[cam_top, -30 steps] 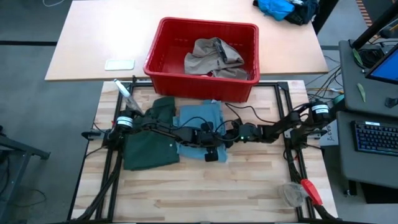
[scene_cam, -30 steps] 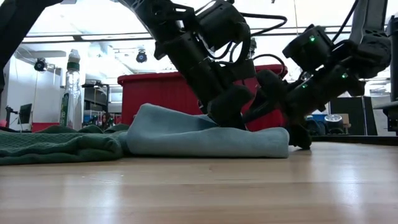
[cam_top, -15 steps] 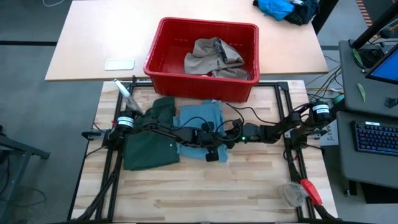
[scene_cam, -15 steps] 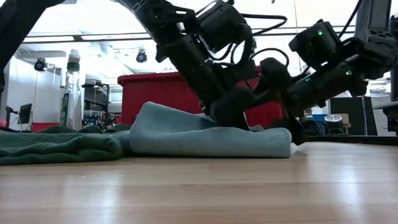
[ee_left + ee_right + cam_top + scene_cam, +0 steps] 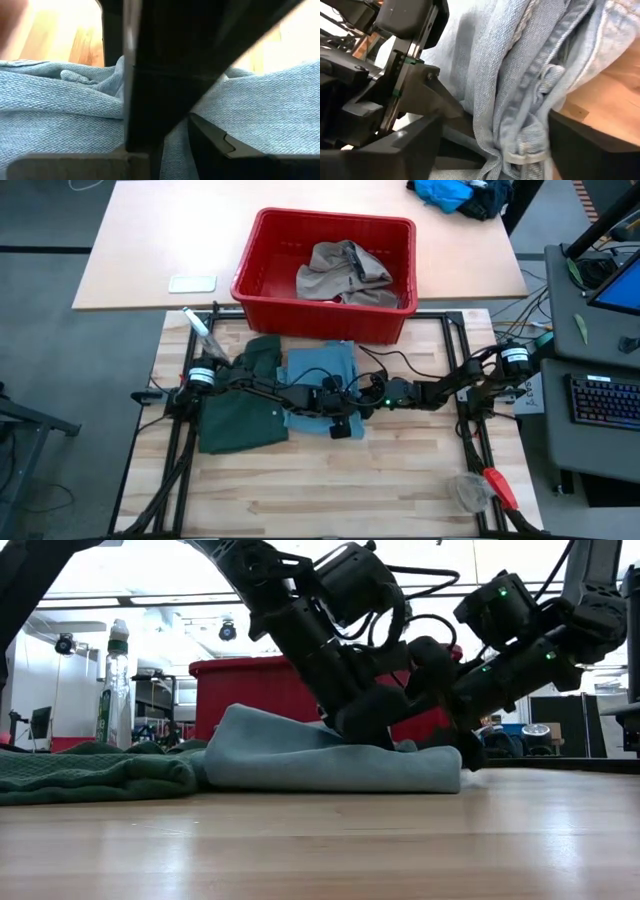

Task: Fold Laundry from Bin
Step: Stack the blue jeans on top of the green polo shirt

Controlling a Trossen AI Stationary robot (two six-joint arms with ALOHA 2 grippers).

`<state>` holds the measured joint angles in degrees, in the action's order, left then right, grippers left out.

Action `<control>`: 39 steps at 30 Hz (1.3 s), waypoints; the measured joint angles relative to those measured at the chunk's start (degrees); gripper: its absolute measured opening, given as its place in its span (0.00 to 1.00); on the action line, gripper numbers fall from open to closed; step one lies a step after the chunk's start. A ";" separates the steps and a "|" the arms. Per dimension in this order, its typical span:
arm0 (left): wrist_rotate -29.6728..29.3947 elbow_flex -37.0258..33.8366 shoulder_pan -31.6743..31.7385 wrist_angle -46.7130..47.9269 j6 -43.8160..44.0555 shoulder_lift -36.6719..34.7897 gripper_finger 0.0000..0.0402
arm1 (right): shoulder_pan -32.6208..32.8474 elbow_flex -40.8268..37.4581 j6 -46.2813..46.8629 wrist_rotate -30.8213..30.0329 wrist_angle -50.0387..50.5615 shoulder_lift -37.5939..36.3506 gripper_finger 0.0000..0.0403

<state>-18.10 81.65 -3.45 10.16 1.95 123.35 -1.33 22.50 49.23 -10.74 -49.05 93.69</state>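
Mostly hidden: left tool buried under its own dark wrist housing from above, and blocked in its own wrist view by a broad black shape across the frame. Cannot tell whether its fingers pinch the denim or merely press on it; narrow gap at most. Pressed low onto the folded light blue denim trousers, arm stretched nearly flat across the wooden surface from the left edge.

Right tool also low, reaching in from the right, arm laid out almost horizontal, meeting the left one at the denim's near right edge. Fingers apart, straddling a bunched seam of the trousers, not clamped on it.

Dark green shorts flat just left of the denim, touching it, partly covered by the left arm. Khaki-taupe piece crumpled inside the red bin behind. From table height, bin mostly screened by both arms; denim seen as a low folded pad.
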 joint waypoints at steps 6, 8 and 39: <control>-0.70 0.09 -1.40 -0.69 -0.39 -0.95 0.19 | -0.45 -0.26 -0.21 -1.96 1.06 0.20 0.38; -2.11 0.07 -2.31 -0.37 -0.28 -1.97 0.19 | -0.45 -0.26 -1.08 -2.17 0.65 0.17 0.24; -14.92 -23.26 -17.27 31.84 37.29 -27.31 0.19 | 14.43 -0.36 1.36 -3.06 34.78 -27.34 0.06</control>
<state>-33.02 58.38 -20.72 42.00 39.24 96.04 13.10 22.14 50.59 -13.81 -14.28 66.35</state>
